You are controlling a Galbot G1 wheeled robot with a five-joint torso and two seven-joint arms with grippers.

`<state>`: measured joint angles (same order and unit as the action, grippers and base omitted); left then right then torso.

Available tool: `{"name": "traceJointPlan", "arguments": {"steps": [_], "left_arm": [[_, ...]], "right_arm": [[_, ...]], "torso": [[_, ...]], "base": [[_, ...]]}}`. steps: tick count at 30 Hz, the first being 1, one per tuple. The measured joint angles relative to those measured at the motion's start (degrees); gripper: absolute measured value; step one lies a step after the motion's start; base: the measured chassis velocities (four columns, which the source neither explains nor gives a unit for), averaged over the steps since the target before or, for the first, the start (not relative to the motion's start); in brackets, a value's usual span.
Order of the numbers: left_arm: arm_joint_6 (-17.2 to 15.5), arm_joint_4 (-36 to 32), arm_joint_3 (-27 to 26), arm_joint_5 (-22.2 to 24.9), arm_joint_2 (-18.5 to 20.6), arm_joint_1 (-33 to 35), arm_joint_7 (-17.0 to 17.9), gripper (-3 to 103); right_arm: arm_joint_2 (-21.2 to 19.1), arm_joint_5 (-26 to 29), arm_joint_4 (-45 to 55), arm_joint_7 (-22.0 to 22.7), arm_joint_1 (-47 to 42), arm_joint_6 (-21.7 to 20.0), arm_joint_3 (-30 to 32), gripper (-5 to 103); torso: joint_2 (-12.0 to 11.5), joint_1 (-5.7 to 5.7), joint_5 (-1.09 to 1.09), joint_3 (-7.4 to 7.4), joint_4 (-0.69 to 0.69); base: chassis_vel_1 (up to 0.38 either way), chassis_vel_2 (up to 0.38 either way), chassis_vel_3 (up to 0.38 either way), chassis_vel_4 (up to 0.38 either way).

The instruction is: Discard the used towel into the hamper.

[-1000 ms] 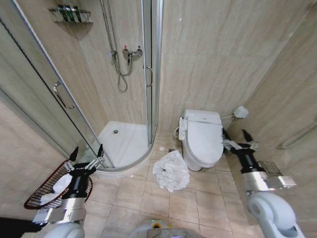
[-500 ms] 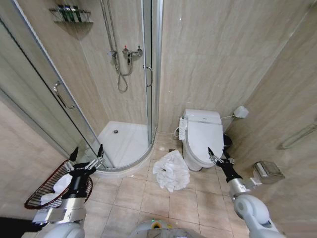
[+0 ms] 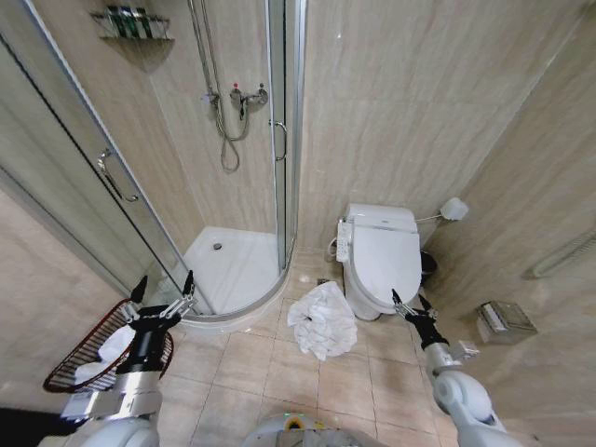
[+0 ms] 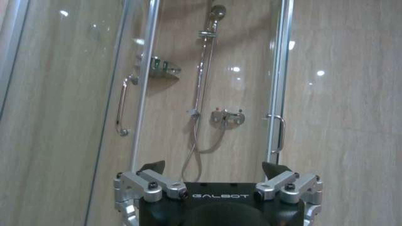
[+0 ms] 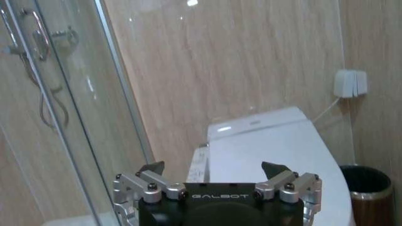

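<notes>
A curved glass shower enclosure with a chrome frame and white tray [image 3: 233, 270] fills the far left corner of the beige tiled floor [image 3: 270, 382], its chrome mixer and hose [image 3: 237, 107] mounted on the beige marble-look wall inside. To its right, against the back wall, stands a white toilet with its lid closed and a control panel on its side [image 3: 380, 256]; a small dark round waste bin [image 5: 369, 186] sits just beyond it in the corner. A crumpled white towel [image 3: 322, 319] lies heaped on the floor, touching the front left of the toilet base and near the curved edge of the shower tray. At the left edge of the floor, against the side wall, is the hamper [image 3: 93, 349], a round dark reddish-brown wire basket with horizontal rings, tilted in the head view and holding some white cloth; it is well apart from the towel. The left gripper [image 3: 163, 287], black with silver finger mounts, is raised just above and beside the hamper's rim, its jaws spread wide and holding nothing; in its wrist view it faces the shower door. The right gripper [image 3: 408, 304] is low near the front right of the toilet, to the right of the towel and not touching it, its jaws also spread apart and empty, pointing toward the toilet and the wall.
</notes>
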<state>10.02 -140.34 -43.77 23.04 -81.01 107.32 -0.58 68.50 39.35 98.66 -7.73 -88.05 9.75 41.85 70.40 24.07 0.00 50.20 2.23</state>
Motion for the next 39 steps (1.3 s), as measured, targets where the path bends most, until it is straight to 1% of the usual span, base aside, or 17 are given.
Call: {"name": "traceJointPlan", "arguments": {"steps": [1,4,5,9,10,14,15,18,19,22,23,25,26,30,39], "left_arm": [[0.00,0.00,0.00,0.00,0.00,0.00,0.00,100],[0.00,0.00,0.00,0.00,0.00,0.00,0.00,100],[0.00,0.00,0.00,0.00,0.00,0.00,0.00,100],[0.00,0.00,0.00,0.00,0.00,0.00,0.00,100],[0.00,0.00,0.00,0.00,0.00,0.00,0.00,100],[0.00,0.00,0.00,0.00,0.00,0.00,0.00,100],[0.00,0.00,0.00,0.00,0.00,0.00,0.00,100],[0.00,0.00,0.00,0.00,0.00,0.00,0.00,100],[0.00,0.00,0.00,0.00,0.00,0.00,0.00,100],[0.00,0.00,0.00,0.00,0.00,0.00,0.00,100],[0.00,0.00,0.00,0.00,0.00,0.00,0.00,100],[0.00,0.00,0.00,0.00,0.00,0.00,0.00,100],[0.00,0.00,0.00,0.00,0.00,0.00,0.00,100],[0.00,0.00,0.00,0.00,0.00,0.00,0.00,100],[0.00,0.00,0.00,0.00,0.00,0.00,0.00,100]], "right_arm": [[0.00,0.00,0.00,0.00,0.00,0.00,0.00,100],[0.11,-1.30,-3.77,-0.55,1.38,1.32,-1.61,100],[0.11,-1.30,-3.77,-0.55,1.38,1.32,-1.61,100],[0.20,-2.22,-7.11,-0.83,3.12,1.55,-3.55,100],[0.20,-2.22,-7.11,-0.83,3.12,1.55,-3.55,100],[-0.02,-3.11,-10.63,-0.74,5.07,1.55,-5.17,100],[-0.02,-3.11,-10.63,-0.74,5.07,1.55,-5.17,100],[-0.34,-3.16,-12.35,-0.76,6.07,1.56,-5.70,100],[-0.34,-3.16,-12.35,-0.76,6.07,1.56,-5.70,100],[-0.64,-3.24,-13.89,-0.95,7.14,1.77,-6.26,100],[-0.64,-3.24,-13.89,-0.95,7.14,1.77,-6.26,100],[-0.57,-3.65,-14.97,-1.09,7.86,1.96,-6.92,100],[-0.57,-3.65,-14.97,-1.09,7.86,1.96,-6.92,100],[-0.34,-4.28,-17.56,-1.36,9.44,2.23,-8.16,100],[-0.66,-4.30,-25.40,-2.78,15.78,2.32,-11.02,100]], "torso": [[0.00,0.00,0.00,0.00,0.00],[-1.61,-0.76,0.00,-0.85,0.00],[-1.61,-0.76,0.00,-0.85,0.00],[-3.15,-1.47,0.00,-1.68,0.00],[-3.15,-1.47,0.00,-1.68,0.00],[-4.81,-2.23,0.01,-2.57,0.00],[-4.81,-2.23,0.01,-2.57,0.00],[-6.03,-2.80,0.00,-3.23,0.00],[-6.03,-2.80,0.00,-3.23,0.00],[-7.17,-3.33,0.00,-3.83,0.00],[-7.17,-3.33,0.00,-3.83,0.00],[-8.16,-3.79,0.00,-4.36,0.00],[-8.16,-3.79,0.00,-4.36,0.00],[-9.43,-4.39,0.00,-5.04,0.00],[-9.86,-4.56,0.00,-5.28,0.00]], "base": [[0.000,0.000,0.000,0.000],[0.000,0.000,0.000,0.000],[0.000,0.000,0.000,0.000],[0.000,0.000,0.000,0.000],[0.000,0.000,0.000,0.000],[0.000,0.000,0.000,0.000],[0.000,0.000,0.000,0.000],[0.000,0.000,0.000,0.000],[0.000,0.000,0.000,0.000],[0.000,0.000,0.000,0.000],[0.000,0.000,0.000,0.000],[0.000,0.000,0.000,0.000],[0.000,0.000,0.000,0.000],[0.000,0.000,0.000,0.000],[0.000,0.000,0.000,0.000]]}}
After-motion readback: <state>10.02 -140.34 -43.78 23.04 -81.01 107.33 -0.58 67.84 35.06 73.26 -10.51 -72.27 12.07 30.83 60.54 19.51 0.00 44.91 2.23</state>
